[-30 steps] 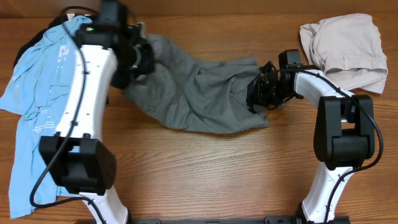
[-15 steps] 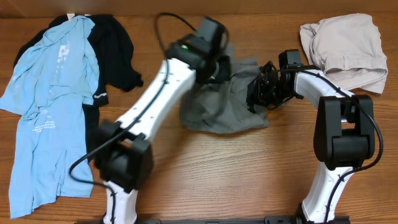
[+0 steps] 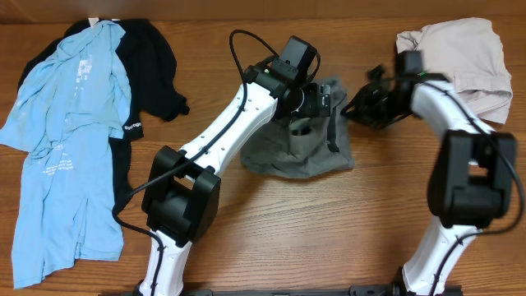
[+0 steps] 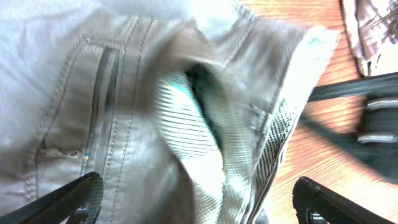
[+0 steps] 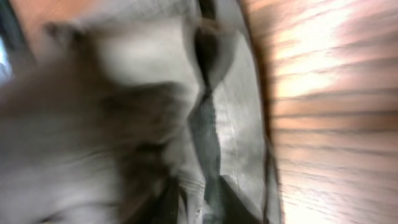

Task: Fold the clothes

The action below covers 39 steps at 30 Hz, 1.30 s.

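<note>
Grey-olive shorts [image 3: 302, 160] lie beneath the left pincer [image 4: 196, 186], jaws apart; right pincer [image 3: 367, 100] unreadable.

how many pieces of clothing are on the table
4: blue shirt far left, black shirt under it, grey shorts in the middle, beige shorts top right. More may hide underneath.

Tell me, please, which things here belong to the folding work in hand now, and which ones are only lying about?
In hand:
- grey-olive shorts, bunched up in the middle

Lying about, waiting their turn:
- light blue shirt, spread out at the left
- black shirt, partly under the blue one
- beige shorts, crumpled at the far right
</note>
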Each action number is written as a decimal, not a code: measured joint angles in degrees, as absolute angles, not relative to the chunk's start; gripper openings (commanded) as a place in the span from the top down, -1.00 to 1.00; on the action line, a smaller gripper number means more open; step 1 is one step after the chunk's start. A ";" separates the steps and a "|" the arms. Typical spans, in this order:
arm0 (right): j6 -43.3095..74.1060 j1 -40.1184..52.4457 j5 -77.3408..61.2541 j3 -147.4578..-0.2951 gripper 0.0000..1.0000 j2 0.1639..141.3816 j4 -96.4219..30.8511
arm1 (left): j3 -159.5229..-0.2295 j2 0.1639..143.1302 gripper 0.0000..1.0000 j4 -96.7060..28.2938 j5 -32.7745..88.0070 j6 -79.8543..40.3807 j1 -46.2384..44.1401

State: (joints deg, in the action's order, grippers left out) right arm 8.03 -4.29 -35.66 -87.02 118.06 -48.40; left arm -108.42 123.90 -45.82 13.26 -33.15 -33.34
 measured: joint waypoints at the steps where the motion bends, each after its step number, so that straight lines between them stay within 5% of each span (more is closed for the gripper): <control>1: 8.08 -5.39 -35.68 -88.31 0.17 116.57 -49.17 | -108.42 123.90 -1.00 -45.67 13.28 -33.12 -33.34; 7: 7.42 -9.10 -35.81 -91.94 -0.22 108.20 -53.23 | -110.67 123.90 -1.00 -49.87 13.47 -32.67 -32.91; 16: 0.05 -4.78 -35.14 -92.01 -1.00 108.18 -62.06 | -131.17 122.04 -1.00 -73.34 12.16 -28.27 -23.18; 29: 4.97 12.97 -15.35 -91.98 -1.00 110.50 -60.97 | -138.37 117.62 -1.00 -85.21 4.82 -25.61 -8.88; 39: 9.43 11.97 -5.98 -91.92 -1.00 117.80 -59.59 | -138.37 117.62 -1.00 -85.80 2.26 -24.86 -8.54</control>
State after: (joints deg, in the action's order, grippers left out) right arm 9.43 11.97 -5.98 -91.92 117.80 -59.59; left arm -138.37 117.62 -85.80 2.26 -24.86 -8.54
